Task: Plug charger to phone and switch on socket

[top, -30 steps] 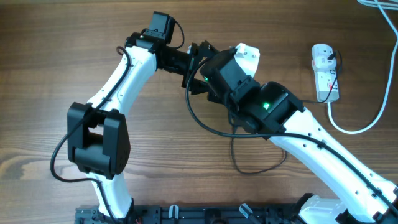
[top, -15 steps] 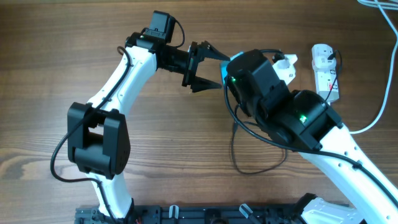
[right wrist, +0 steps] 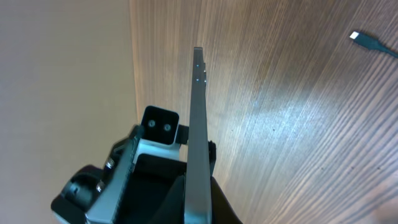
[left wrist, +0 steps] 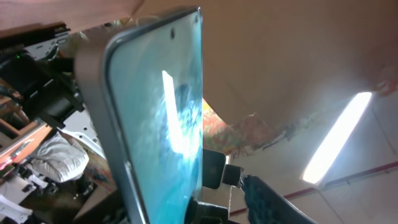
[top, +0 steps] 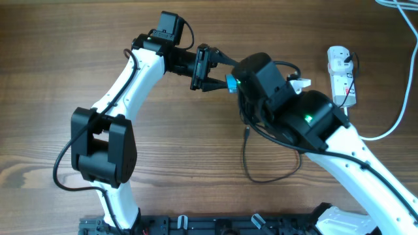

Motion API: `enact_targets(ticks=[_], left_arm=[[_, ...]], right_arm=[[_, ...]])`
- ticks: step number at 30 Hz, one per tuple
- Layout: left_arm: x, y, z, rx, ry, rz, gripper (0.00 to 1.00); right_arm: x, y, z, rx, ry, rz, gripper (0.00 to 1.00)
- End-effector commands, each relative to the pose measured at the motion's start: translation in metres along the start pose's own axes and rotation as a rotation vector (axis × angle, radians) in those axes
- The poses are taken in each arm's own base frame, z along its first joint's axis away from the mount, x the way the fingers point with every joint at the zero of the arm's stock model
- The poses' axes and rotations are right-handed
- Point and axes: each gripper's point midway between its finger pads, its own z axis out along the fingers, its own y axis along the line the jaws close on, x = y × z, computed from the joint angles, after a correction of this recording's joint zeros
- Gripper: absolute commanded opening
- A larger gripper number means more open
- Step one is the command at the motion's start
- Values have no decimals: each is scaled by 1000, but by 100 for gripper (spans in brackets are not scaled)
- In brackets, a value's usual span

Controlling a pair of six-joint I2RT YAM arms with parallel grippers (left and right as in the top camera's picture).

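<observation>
Cyan glass with a thin grey rim marks the phone [left wrist: 168, 124], which is off the tabletop [top: 65, 39] and stands on edge in the air between the two wrists. The right fingers [right wrist: 219, 208] seem clenched on its lower end, since the slab rises straight out of them in the right wrist view. The left fingers [top: 221, 56] are spread to either side of it; whether they press on it I cannot tell.

This looks like a hand-over, so that one arm steadies the phone while the other fetches the plug. To do it well, the left fingers should clamp the flat faces squarely, clear of the port end, and be firm before the right lets go. The glass is slick and the body narrow.

The charger [top: 245, 156], a thin limp black cable, loops on the wood grain below, its small plug tip [right wrist: 367, 41] lying free. Well off to the side sits the socket [top: 341, 77], a white oblong, with its white lead [top: 366, 134].
</observation>
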Motion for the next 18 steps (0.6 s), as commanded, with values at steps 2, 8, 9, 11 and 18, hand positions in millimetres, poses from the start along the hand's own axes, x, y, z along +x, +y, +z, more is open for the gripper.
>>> enact_targets(ticks=[2, 8, 9, 11, 18], left_arm=[[19, -9, 3, 6, 38, 34, 43], [16, -9, 1, 6, 25, 39, 40], [14, -9, 0, 6, 15, 39, 40], [14, -10, -1, 7, 14, 38, 36], [14, -10, -1, 7, 15, 37, 22]], right_arm=[[3, 6, 4, -9, 2, 37, 4], [1, 8, 4, -20, -10, 57, 4], [1, 8, 4, -20, -9, 57, 4], [1, 8, 4, -20, -9, 57, 4], [4, 11, 4, -30, 6, 58, 4]])
